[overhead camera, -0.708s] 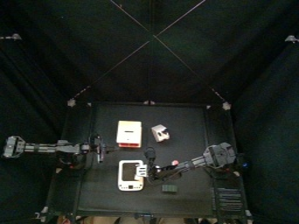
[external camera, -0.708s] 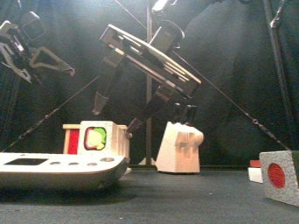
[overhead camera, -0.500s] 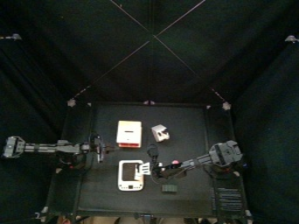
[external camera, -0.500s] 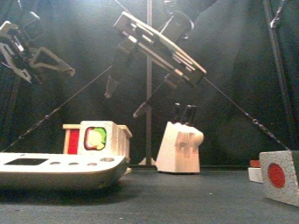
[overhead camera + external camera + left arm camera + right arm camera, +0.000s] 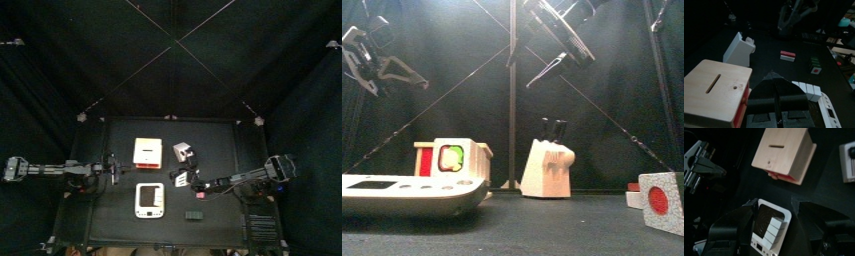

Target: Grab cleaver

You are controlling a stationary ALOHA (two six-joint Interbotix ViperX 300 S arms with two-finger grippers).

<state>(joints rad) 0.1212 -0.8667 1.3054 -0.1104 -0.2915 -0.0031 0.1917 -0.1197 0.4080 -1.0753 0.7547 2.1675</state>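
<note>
Top view shows the cleaver (image 5: 182, 152) lying on the bench (image 5: 221, 135) just below the middle of the frame. It is a small pale piece with a darker end, and it lies just right of the red-and-white box (image 5: 146, 152) without touching it. Below the box lies a flat white device (image 5: 148, 199), and a small dark piece (image 5: 194, 214) lies to its lower right.

The right gripper (image 5: 183, 181) reaches in from the right edge. It hangs between the cleaver above it and the device to its lower left, apart from the cleaver. In the right wrist view its jaws stand wide with nothing between them. They frame the white device, with the box beyond them and the cleaver cut off by the frame's right edge.

The left gripper (image 5: 118, 172) sits at the left side of the bench, left of the box and the device. In the left wrist view its jaws meet in one dark wedge and hold nothing. The box top is near on the left of that frame, and the cleaver stands farther off at upper left.

Front view has the cleaver upright in the middle, pale-bodied with dark handles at its top. The box and the device are to its left, and a grey cube with a red face (image 5: 660, 200) sits at the lower right. Both grippers hang high above the things.
</note>
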